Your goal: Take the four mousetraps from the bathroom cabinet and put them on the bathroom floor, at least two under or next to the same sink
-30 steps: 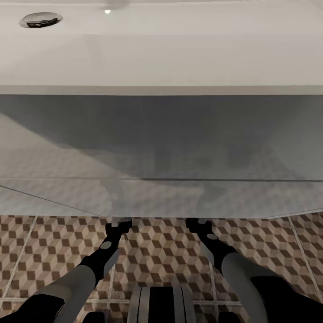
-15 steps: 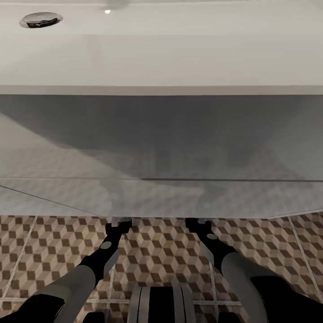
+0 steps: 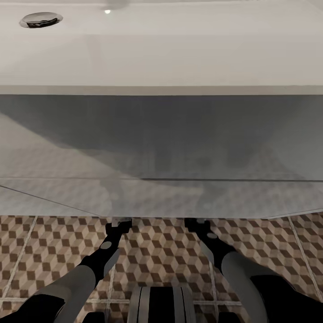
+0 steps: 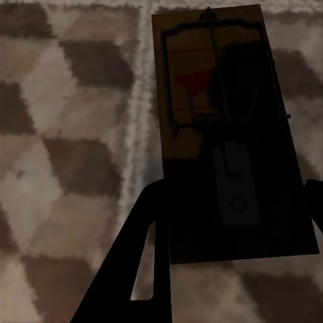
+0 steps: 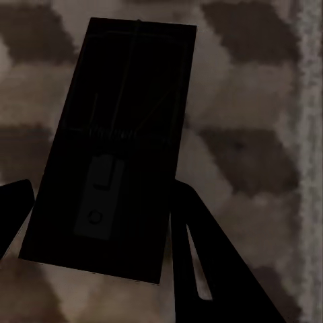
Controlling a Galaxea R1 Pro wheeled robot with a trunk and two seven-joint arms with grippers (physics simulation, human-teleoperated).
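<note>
A: Item one, sink?
B: White basin with a boxy front, directly ahead in the head view; drain at its far left. Both arms reach under its lower edge.

A: Item two, floor?
B: Cube-pattern tiles, pale grout. Visible below the sink front and behind both traps in the wrist views.

A: Item three, left gripper?
B: Fingers either side of a mousetrap, closed on its near end. Trap flat, red spot and wire bar facing the camera, a grout line running beside it.

A: Item four, right gripper?
B: Clamped likewise on a second mousetrap, which sits in deep shadow and skewed relative to the fingers. Details faint.

A: Are the traps touching the tiles?
B: Cannot tell; both look close to them.

A: Handling note for the step?
B: Judged as placing both under the sink. Lower until each slab lies flat on the tiles, then part the fingers slowly and draw straight back, so neither trap drags or tips. Mind the sink edge above the wrists.
</note>
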